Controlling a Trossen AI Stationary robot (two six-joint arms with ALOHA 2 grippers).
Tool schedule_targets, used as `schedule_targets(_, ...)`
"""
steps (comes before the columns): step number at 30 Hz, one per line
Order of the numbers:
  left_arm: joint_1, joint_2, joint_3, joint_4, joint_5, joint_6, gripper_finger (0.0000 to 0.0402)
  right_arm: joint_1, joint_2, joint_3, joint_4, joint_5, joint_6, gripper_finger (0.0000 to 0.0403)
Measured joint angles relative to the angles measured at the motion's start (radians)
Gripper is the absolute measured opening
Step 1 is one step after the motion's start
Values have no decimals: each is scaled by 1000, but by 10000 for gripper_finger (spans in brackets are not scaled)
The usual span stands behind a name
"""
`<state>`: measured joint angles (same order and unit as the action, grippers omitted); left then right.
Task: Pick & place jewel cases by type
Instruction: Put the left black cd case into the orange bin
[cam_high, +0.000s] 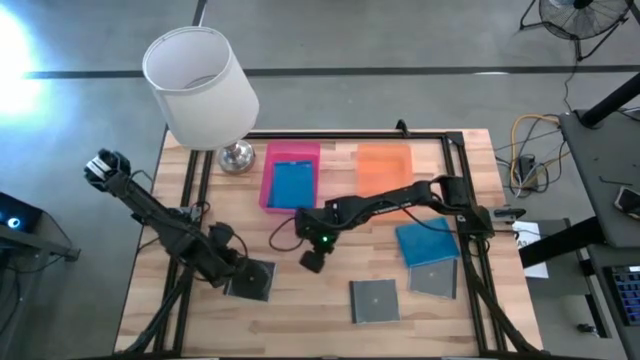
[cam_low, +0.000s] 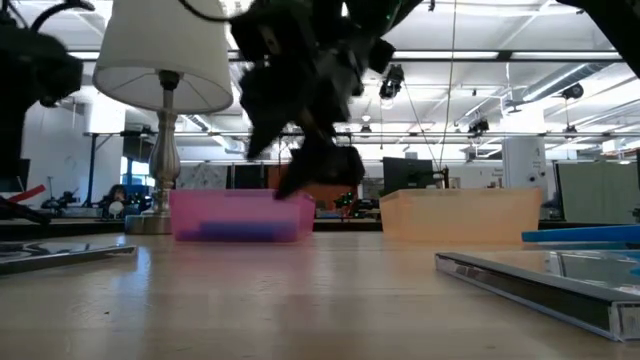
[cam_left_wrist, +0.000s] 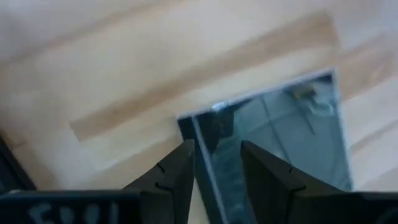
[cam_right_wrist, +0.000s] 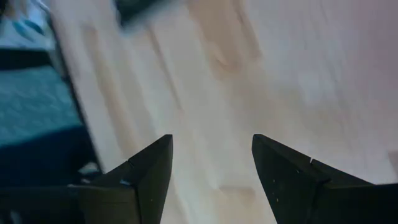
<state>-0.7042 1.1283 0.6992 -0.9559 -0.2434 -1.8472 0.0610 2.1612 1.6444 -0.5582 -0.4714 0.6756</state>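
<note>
Pale wood planks make up the table (cam_high: 300, 320), framed by dark rails. At its near left corner the left gripper (cam_high: 243, 272) hovers over a grey case (cam_high: 251, 280); the left wrist view shows its two dark fingers (cam_left_wrist: 171, 180) spread a little apart, with the case's (cam_left_wrist: 273, 137) edge below them. The right gripper (cam_high: 313, 262) hangs over the middle of the table with nothing between its fingers (cam_right_wrist: 149, 171), which stand wide apart above bare wood. One blue case (cam_high: 291, 183) lies inside the pink tray (cam_high: 290, 153) at the back; the orange tray (cam_high: 384, 166) sits just beside it. On the right side another blue case (cam_high: 426, 241) rests partly over a grey case (cam_high: 433, 280), and a third grey case (cam_high: 374, 300) lies near the front edge, apart from them. A lamp with a white shade (cam_high: 198, 88) stands at the back left corner. Pale marks on the left wrist housing (cam_left_wrist: 62, 213) are too blurred to read, and no other writing can be made out.
</note>
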Motion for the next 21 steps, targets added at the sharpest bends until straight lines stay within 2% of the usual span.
schedule_targets(4, -34, -60, -88, 120, 25, 44, 110, 8, 0, -53, 10, 2, -17, 208)
schedule_targets(7, -38, -100, -144, 186, 37, 82, 90, 31, 0, -72, 17, 3, -26, 188)
schedule_targets(13, -38, -161, -210, 198, 60, 177, 12, 62, 0, -79, 51, -4, 28, 104)
schedule_targets(18, -38, -192, -253, 200, 113, 271, 1, 68, 1, -119, 192, -11, 145, 24)
schedule_targets(21, -45, -210, -266, 201, 139, 298, 1, 69, 14, -137, 305, -25, 241, 13)
